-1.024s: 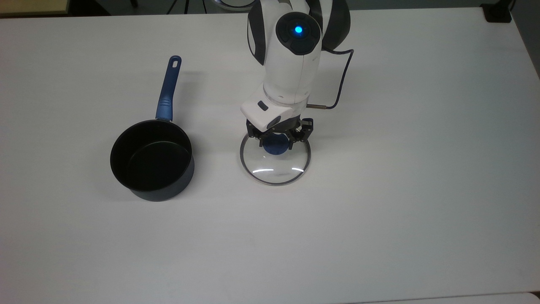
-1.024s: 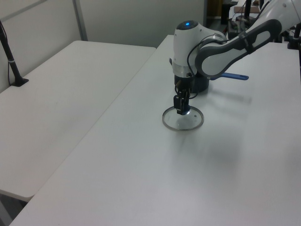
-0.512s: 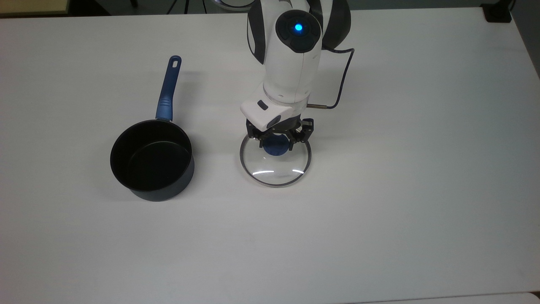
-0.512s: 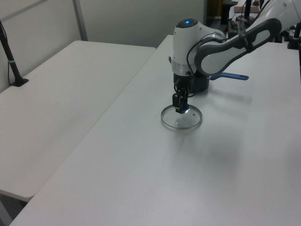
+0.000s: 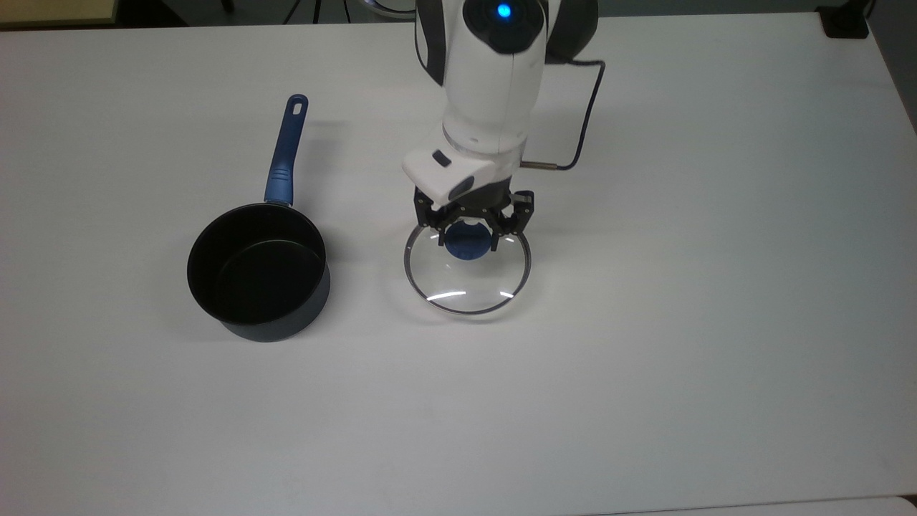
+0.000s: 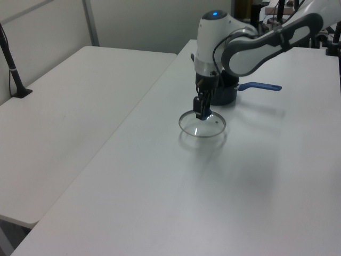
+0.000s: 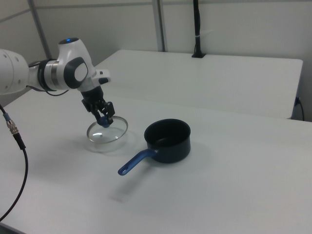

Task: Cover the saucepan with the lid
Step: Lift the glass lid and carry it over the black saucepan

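Top view: claw (image 5: 469,231) closed on the blue knob (image 5: 469,246) of the lid (image 5: 468,269), one finger on each side of the knob. Lid hangs slightly tilted from the claw, near frame centre. Saucepan (image 5: 259,271) sits at 9 o'clock from the lid, well apart, open side up, nothing inside; its handle (image 5: 285,154) points to 12 o'clock. White worktop (image 5: 645,322) carries the pan. Cable (image 5: 584,107) loops off the arm's wrist at 1 o'clock from the claw.

Left view: claw (image 6: 199,110) grips the knob from above. Lid (image 6: 202,125) is off the worktop (image 6: 160,202); its shadow lies just below it, at 6 o'clock. Saucepan (image 6: 228,95) is partly hidden behind the arm, handle (image 6: 261,86) pointing to 3 o'clock.

Right view: claw (image 7: 104,117) is clamped on the knob, lid (image 7: 107,133) hanging under it, slightly tilted, clear of the worktop (image 7: 219,195). Saucepan (image 7: 168,140) is at 3 o'clock from the lid, close but not touching; handle (image 7: 138,161) points to 8 o'clock.
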